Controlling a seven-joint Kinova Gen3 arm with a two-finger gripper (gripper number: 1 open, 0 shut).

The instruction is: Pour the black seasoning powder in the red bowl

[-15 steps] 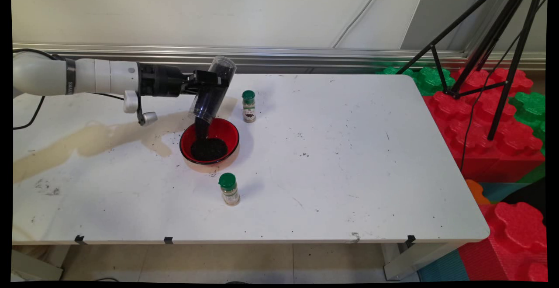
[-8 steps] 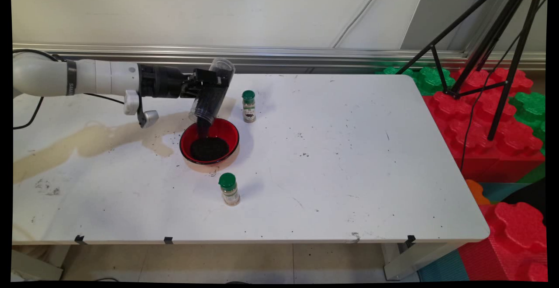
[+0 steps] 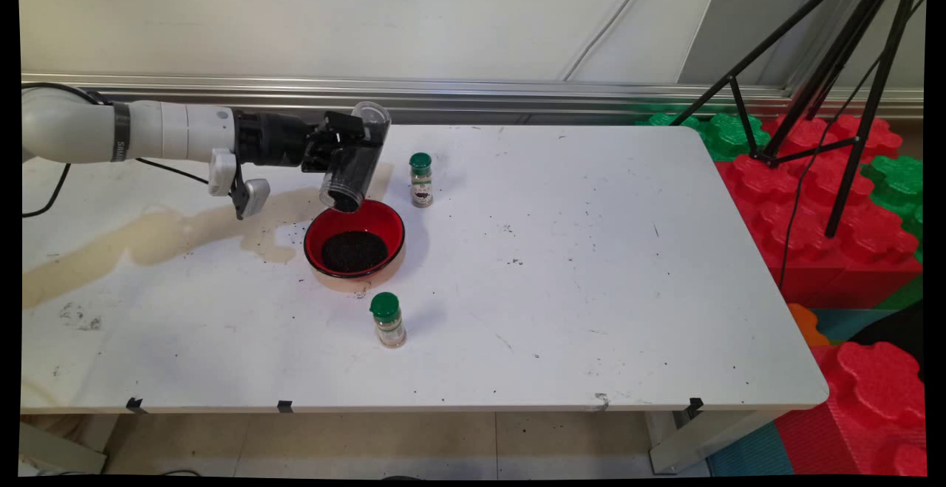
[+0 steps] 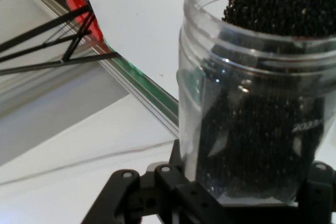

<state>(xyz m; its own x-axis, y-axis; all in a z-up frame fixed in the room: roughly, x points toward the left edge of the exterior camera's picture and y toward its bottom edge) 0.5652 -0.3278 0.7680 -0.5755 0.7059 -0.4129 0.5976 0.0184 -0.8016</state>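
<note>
While tilted: 1 jar (image 3: pixel 355 165), 1 bowl (image 3: pixel 318 239), 2 shakers (image 3: pixel 420 179).

Jar (image 3: pixel 353 165) above bowl (image 3: pixel 355 240) (between two shakers (image 3: pixel 420 179))

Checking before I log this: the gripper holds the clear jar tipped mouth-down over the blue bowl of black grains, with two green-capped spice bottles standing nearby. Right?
Not quite: the bowl is red, not blue, as the main view shows. The rest holds: the gripper holds the clear jar tipped mouth-down over that bowl of black grains, with two green-capped spice bottles standing nearby.
</note>
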